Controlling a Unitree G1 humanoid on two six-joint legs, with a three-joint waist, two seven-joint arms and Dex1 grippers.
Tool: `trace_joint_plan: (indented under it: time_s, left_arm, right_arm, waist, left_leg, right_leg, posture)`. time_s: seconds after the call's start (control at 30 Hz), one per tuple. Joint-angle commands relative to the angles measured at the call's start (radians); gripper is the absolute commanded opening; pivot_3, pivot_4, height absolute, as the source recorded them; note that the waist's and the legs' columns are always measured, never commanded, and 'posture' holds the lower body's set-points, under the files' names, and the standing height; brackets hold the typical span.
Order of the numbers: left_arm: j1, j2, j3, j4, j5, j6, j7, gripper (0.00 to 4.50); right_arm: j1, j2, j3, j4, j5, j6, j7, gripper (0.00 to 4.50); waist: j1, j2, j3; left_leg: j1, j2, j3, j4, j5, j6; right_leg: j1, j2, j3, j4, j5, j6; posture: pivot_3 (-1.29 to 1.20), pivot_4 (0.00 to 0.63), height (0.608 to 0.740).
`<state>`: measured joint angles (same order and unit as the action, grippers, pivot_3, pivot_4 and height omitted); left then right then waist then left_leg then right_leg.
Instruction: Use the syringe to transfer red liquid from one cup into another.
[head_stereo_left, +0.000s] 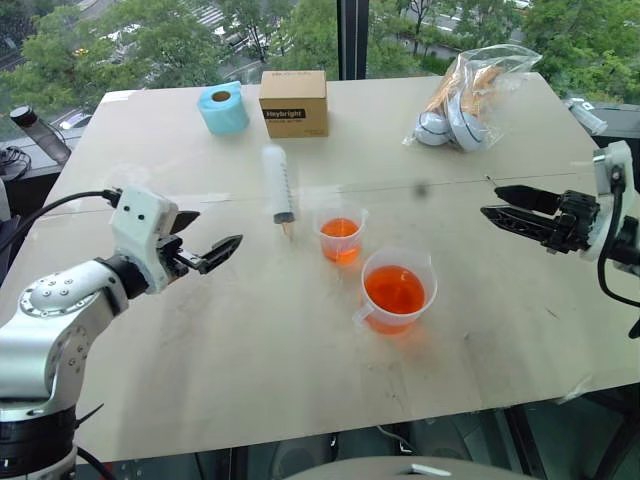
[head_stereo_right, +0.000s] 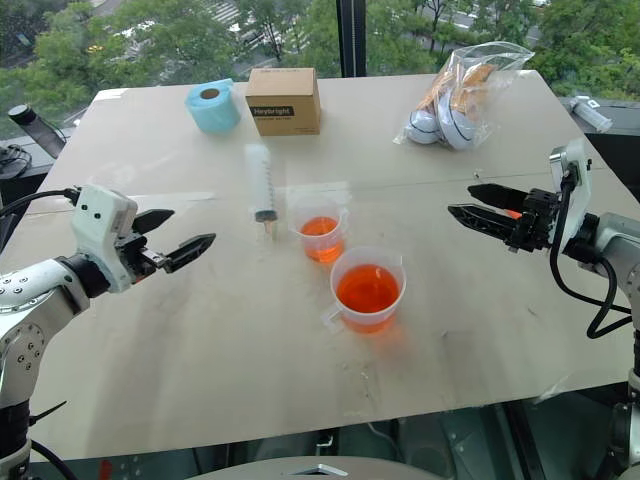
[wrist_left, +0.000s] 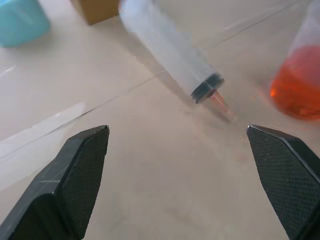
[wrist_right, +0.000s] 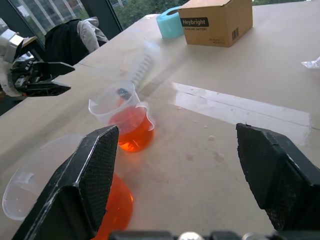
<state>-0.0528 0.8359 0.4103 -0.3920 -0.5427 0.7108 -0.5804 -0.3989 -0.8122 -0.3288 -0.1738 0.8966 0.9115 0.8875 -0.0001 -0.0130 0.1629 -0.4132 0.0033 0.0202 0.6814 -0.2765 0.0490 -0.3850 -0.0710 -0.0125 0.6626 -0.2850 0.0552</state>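
Left gripper (head_stereo_left: 205, 243): fingers spread wide, nothing held. Right gripper (head_stereo_left: 507, 208): fingers spread, nothing held. Syringe (head_stereo_left: 277, 182) lies flat on table (head_stereo_left: 250, 340), ahead of left fingertips, clear of both grippers, tip just beside small cup (head_stereo_left: 340, 234). Red liquid (head_stereo_left: 394, 290) in large cup (head_stereo_left: 398, 290) and small cup, both between grippers.

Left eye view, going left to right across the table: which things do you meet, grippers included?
Left gripper → blue tape roll → syringe → smaller cup → larger cup → plastic bag → right gripper. The cardboard box overlaps the syringe's span, so it is left out.
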Motion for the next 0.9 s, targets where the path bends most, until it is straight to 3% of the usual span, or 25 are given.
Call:
trace_joint_plan:
  time_s: [0.03, 0.17, 0.43, 0.47, 0.53, 0.67, 0.9]
  left_arm:
    - [-0.033, -0.026, 0.044, 0.001, 0.010, -0.072, 0.012, 4.45]
    - [0.022, -0.053, 0.068, -0.025, -0.013, -0.098, -0.031, 4.45]
    - [0.361, -0.218, 0.091, -0.147, -0.063, -0.218, -0.137, 4.45]
    - [0.409, -0.241, 0.072, -0.163, -0.056, -0.238, -0.149, 4.50]
    - [0.480, -0.275, 0.010, -0.166, 0.032, -0.303, -0.133, 4.50]
    - [0.535, -0.313, -0.075, -0.165, 0.141, -0.374, -0.088, 4.50]
    - [0.561, -0.320, -0.144, -0.175, 0.182, -0.383, -0.070, 4.50]
  right_arm:
    - [0.000, -0.011, -0.025, -0.019, 0.005, -0.015, -0.002, 3.96]
    - [0.074, -0.021, 0.000, -0.018, -0.080, -0.092, 0.020, 3.96]
    - [0.342, 0.009, 0.063, 0.102, -0.321, -0.485, 0.186, 3.96]
    - [0.354, 0.019, 0.053, 0.130, -0.315, -0.496, 0.196, 4.49]
    - [0.382, 0.038, 0.040, 0.182, -0.335, -0.559, 0.208, 4.49]
    - [0.420, 0.074, 0.042, 0.301, -0.455, -0.807, 0.187, 4.49]
    - [0.442, 0.098, 0.040, 0.375, -0.450, -0.889, 0.213, 4.49]
  waist:
    - [0.001, 0.000, 0.000]
    - [0.006, 0.000, 0.000]
    - [0.007, 0.000, 0.000]
    - [0.007, 0.000, -0.001]
    - [0.007, 0.000, 0.000]
    - [0.014, 0.001, -0.003]
    - [0.012, 0.006, -0.006]
  left_leg:
    - [0.000, 0.000, 0.000, 0.000, 0.000, 0.000]
    - [-0.002, 0.000, 0.000, -0.001, 0.000, 0.000]
    - [-0.001, 0.000, 0.002, -0.005, 0.000, 0.000]
    - [0.000, 0.000, 0.002, -0.004, 0.000, 0.000]
    - [0.005, 0.000, 0.002, -0.004, 0.000, 0.000]
    - [0.016, 0.000, 0.002, -0.009, -0.003, 0.004]
    - [0.016, 0.000, 0.003, -0.009, -0.003, 0.004]
  right_leg:
    - [0.000, 0.000, 0.000, 0.000, 0.000, 0.000]
    - [-0.001, -0.001, 0.000, -0.002, 0.000, 0.000]
    - [-0.001, -0.002, 0.001, -0.004, 0.000, 0.000]
    - [-0.001, -0.002, 0.001, -0.003, 0.000, 0.000]
    - [0.004, -0.002, 0.002, -0.002, 0.000, -0.001]
    - [0.013, -0.003, 0.002, -0.004, -0.001, -0.002]
    - [0.013, -0.003, 0.003, -0.005, -0.001, -0.002]
  posture:
    - [0.00, 0.150, 0.740]
    - [0.00, 0.150, 0.740]
    - [0.00, 0.150, 0.740]
    - [0.00, 0.150, 0.740]
    - [0.00, 0.150, 0.740]
    - [0.00, 0.150, 0.740]
    - [0.00, 0.150, 0.740]
